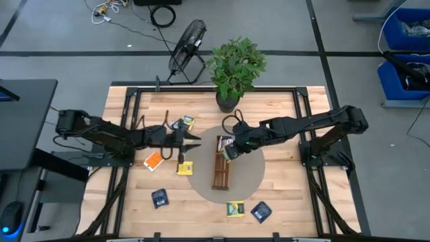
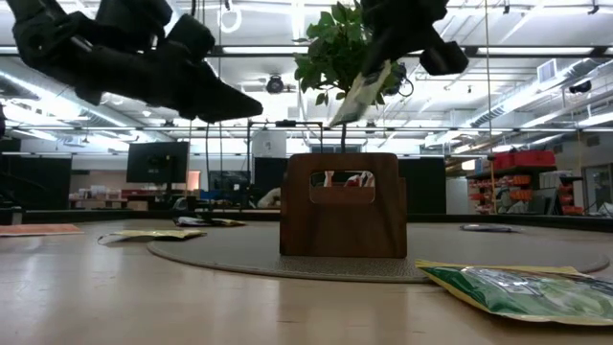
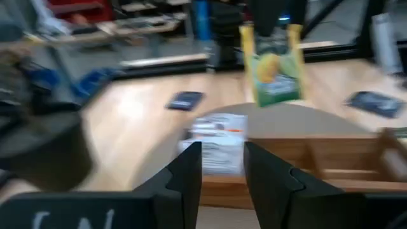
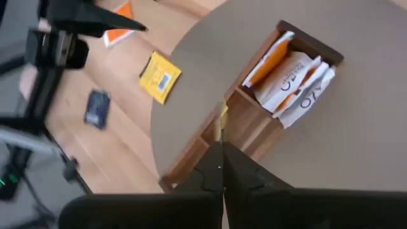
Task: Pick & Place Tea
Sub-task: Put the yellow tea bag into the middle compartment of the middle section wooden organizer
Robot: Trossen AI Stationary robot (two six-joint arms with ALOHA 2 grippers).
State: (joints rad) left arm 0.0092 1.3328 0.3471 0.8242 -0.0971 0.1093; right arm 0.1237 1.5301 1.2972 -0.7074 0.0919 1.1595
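From above, the right gripper (image 1: 229, 152) sits over the far end of the wooden tray (image 1: 222, 176), and you can make out a green-yellow sachet in its fingers. The low view confirms it: a green-yellow sachet (image 2: 362, 94) hangs in the air, pinched at its top, clear above the tray. The right wrist view adds more, its fingers (image 4: 210, 175) clamped narrow on the sachet's thin edge, directly over the tray, whose end compartment already holds orange-and-white sachets (image 4: 289, 70). The right arm reaches in long and low from the bench's right side, wrist angled down.

The left gripper (image 1: 190, 138) hovers just beside the round grey mat (image 1: 252, 176), arm stretched across from the left. Its wrist view shows the fingers (image 3: 184, 175) a narrow gap apart, holding nothing.

Loose on the bench (image 1: 121, 202): an orange sachet (image 1: 154, 160), a yellow sachet (image 1: 185, 167), a navy sachet (image 1: 159, 197).
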